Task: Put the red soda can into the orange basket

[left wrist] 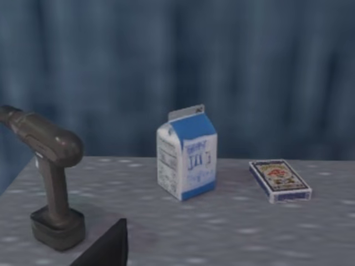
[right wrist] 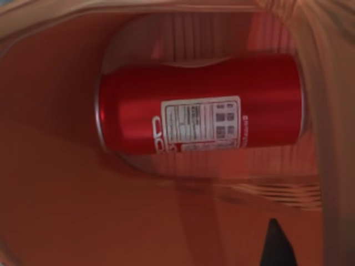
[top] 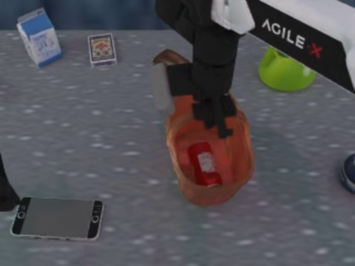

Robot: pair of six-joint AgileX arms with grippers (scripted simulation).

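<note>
1. Task looks essentially done: red soda can [top: 204,163] lying on its side on the floor of the orange basket [top: 243,166], label patch facing up, no part of it over the rim.
2. Confirmed in the right wrist view: red soda can [right wrist: 199,104] resting lengthwise against the ribbed inner wall of the orange basket [right wrist: 55,183], free of any grip.
3. Right gripper [top: 216,119] poised directly above the basket's far end, over the can but clear of it; jaws holding the basket, the can lying untouched below.
4. Left to do, as a judgement: setting the basket down and letting go of it, then lifting the right arm clear of the basket's handle and rim.
5. Left arm parked at the tabletop's left edge, only a dark sliver showing in the top view; state of its jaws cannot be told.
6. Hidden or cut off: basket's hoop handle largely covered by the right arm, just a brown arc and a grey patch showing beside it; green watering can [top: 284,71] half masked by the arm; a dark blue object [top: 349,173] cropped at the right edge, not identifiable.
7. Elsewhere, well apart: milk carton [left wrist: 186,152], card box [left wrist: 279,180], drill [left wrist: 50,177], phone [top: 57,218].
</note>
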